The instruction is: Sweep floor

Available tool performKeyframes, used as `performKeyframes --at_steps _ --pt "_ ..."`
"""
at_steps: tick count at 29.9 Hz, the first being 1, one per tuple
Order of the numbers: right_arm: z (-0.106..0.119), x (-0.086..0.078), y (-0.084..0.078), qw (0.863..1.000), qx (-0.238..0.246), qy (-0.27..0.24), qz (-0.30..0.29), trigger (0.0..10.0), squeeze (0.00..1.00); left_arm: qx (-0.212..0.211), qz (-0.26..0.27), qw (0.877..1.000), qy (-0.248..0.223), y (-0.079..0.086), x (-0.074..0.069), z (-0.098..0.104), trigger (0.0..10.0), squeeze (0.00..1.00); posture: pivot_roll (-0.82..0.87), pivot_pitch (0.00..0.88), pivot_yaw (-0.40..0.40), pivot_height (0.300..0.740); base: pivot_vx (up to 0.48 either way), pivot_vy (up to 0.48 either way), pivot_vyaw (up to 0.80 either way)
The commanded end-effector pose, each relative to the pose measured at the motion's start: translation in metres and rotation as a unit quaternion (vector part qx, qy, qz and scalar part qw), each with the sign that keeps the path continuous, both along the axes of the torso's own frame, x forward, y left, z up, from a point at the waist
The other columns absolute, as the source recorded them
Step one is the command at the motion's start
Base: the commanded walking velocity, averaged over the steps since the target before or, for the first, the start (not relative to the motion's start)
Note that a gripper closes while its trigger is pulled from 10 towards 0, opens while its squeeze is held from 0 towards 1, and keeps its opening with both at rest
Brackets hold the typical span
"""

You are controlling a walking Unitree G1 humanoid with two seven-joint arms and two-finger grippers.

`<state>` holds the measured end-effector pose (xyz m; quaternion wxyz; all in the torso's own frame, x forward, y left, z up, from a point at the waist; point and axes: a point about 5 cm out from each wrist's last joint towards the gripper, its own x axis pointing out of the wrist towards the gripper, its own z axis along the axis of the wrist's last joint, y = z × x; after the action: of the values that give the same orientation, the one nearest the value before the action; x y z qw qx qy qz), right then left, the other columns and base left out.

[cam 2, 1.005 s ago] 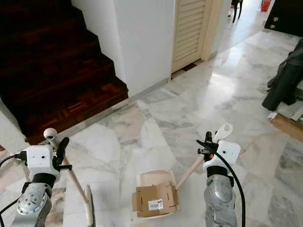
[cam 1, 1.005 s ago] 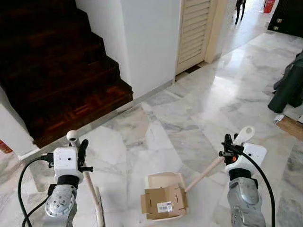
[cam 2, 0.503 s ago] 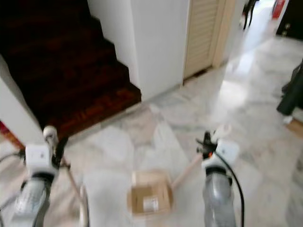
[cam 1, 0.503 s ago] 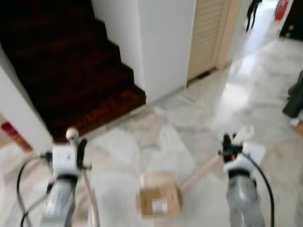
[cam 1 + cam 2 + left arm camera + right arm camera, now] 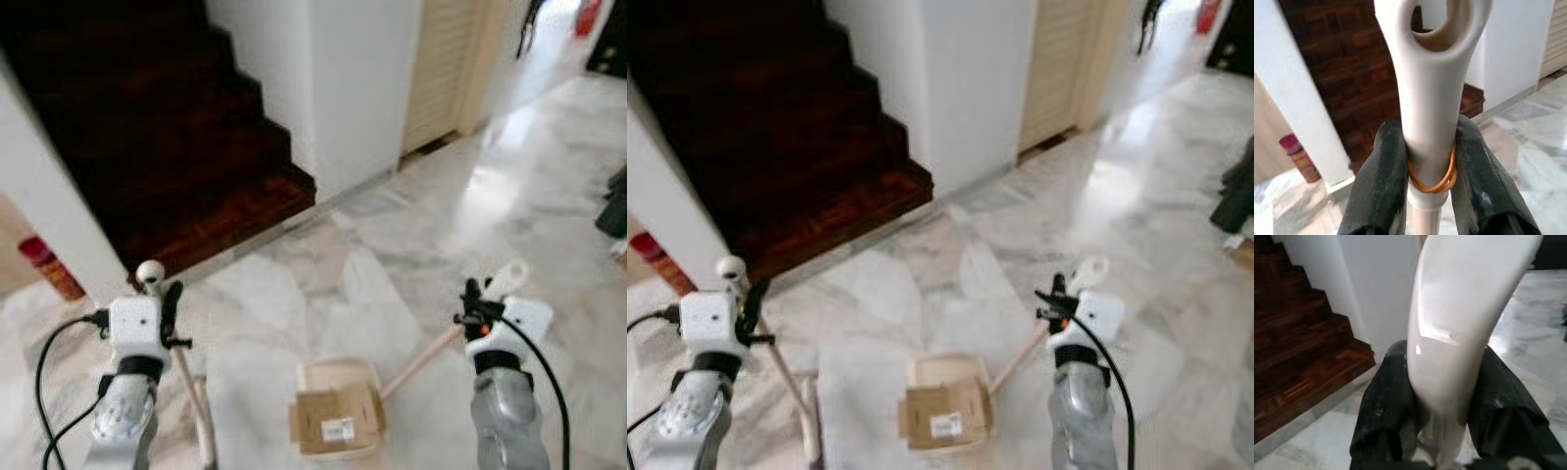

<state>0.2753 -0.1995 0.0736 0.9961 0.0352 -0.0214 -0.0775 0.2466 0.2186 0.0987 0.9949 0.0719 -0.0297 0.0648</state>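
My left gripper [image 5: 168, 311] is shut on the broom handle [image 5: 186, 382], a cream stick with a round knob on top; the black fingers [image 5: 1382, 161] clamp it just above an orange rubber band. My right gripper [image 5: 478, 302] is shut on the dustpan handle [image 5: 426, 357], whose cream looped end [image 5: 1469, 298] rises between the fingers. The cream dustpan [image 5: 336, 377] rests on the marble floor between the arms. In it lies a flattened brown cardboard box [image 5: 336, 423] with a white label.
A dark wooden staircase [image 5: 167, 147] rises ahead on the left, beside a white wall corner [image 5: 362, 88] and a louvred door [image 5: 446, 69]. A red bottle [image 5: 49, 266] stands at the left wall. Dark bags [image 5: 615, 211] sit at the right edge.
The whole view has shifted and turned left, bringing the left wall and red bottle into sight. Both grippers keep their hold, and the dustpan stays between them.
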Motion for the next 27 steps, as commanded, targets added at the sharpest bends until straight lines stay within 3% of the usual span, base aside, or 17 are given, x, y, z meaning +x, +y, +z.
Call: performKeyframes --at_steps 1,4,12,18,27 --pt "0.0142 0.0045 0.0000 0.999 0.008 -0.033 -0.001 10.0 0.00 0.010 0.002 1.000 -0.019 0.0013 0.0016 0.0100 10.0 0.00 0.13 0.000 0.063 0.740 0.000 0.259 0.69" --pt "0.0141 0.0049 0.0012 0.999 0.013 -0.032 0.002 10.0 0.00 0.011 0.003 1.000 -0.019 0.0018 0.0016 0.0104 10.0 0.00 0.13 0.000 0.064 0.740 0.000 0.259 0.64" --pt "0.0139 0.0053 0.0021 0.999 0.010 -0.032 0.001 10.0 0.00 0.011 0.004 1.000 -0.017 0.0029 0.0018 0.0107 10.0 0.00 0.13 0.000 0.066 0.740 0.000 0.256 0.00" --pt "0.0170 0.0064 0.0024 0.999 0.008 -0.036 0.005 10.0 0.00 0.011 0.005 1.000 -0.019 0.0028 0.0026 0.0116 10.0 0.00 0.13 0.007 0.059 0.740 0.000 0.257 0.69" --pt "0.0200 0.0068 0.0015 0.999 0.011 -0.044 0.006 10.0 0.00 0.010 0.006 1.000 -0.020 0.0022 0.0034 0.0119 10.0 0.00 0.12 0.010 0.055 0.740 0.000 0.259 0.00"
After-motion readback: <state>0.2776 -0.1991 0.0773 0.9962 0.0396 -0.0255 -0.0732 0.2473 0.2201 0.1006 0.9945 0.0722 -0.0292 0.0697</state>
